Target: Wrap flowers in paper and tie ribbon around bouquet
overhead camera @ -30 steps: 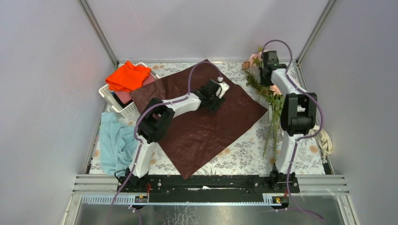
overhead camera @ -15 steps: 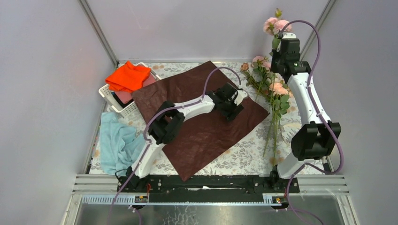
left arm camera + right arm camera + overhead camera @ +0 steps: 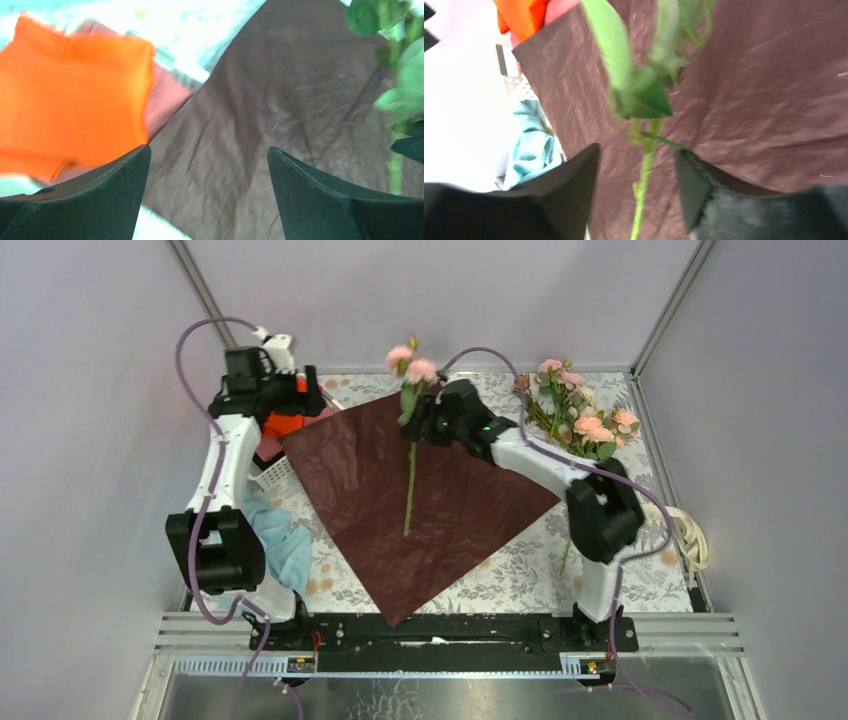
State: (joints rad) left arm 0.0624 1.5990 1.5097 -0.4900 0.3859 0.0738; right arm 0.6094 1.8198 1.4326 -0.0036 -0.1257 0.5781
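Centrally, on the floral worktop (image 3: 520,570), lies the paper (image 3: 450,510), spread flat as a diamond. Flowers (image 3: 575,420) lie bunched at the back right corner, off the paper. One rose stem (image 3: 409,480) runs over the paper's far half, passing between the right fingers (image 3: 589,160), which are apart and not pinching it. Left fingers (image 3: 135,165), spread wide and empty, hover by the orange cloth (image 3: 75,95).
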